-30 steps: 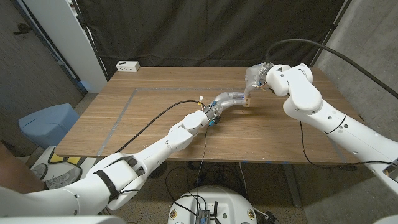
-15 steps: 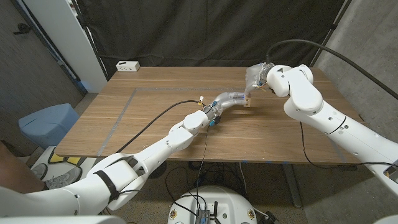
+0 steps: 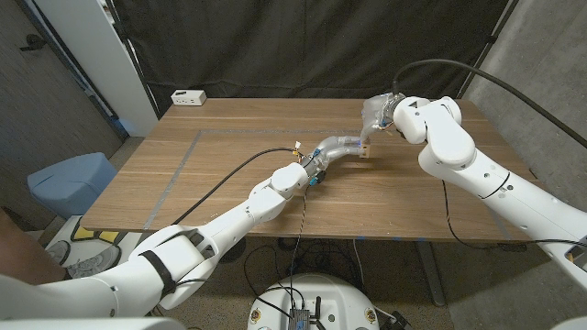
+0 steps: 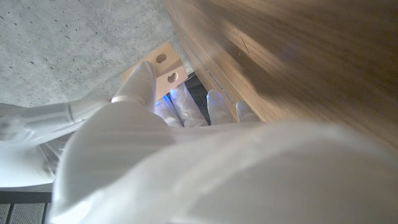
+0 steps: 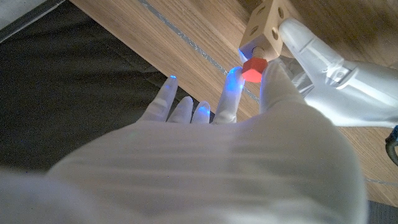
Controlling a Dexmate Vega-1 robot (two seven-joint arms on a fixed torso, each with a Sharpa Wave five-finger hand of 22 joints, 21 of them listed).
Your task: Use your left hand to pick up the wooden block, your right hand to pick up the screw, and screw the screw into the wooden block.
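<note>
The wooden block sits toward the far right of the surface, a pale cube with round holes in its faces (two holes show on one face in the left wrist view). The left hand grips it, one finger laid along its side in the right wrist view, where the block appears beside that finger. The screw, with its red head, is pinched between the thumb and a finger of the right hand, and its head stands a little off the block's end face, with the shank showing between. In the head view the right hand hangs just above and behind the block, close to the left hand. A white power strip lies at the far left corner of the surface, well apart from both hands
</note>
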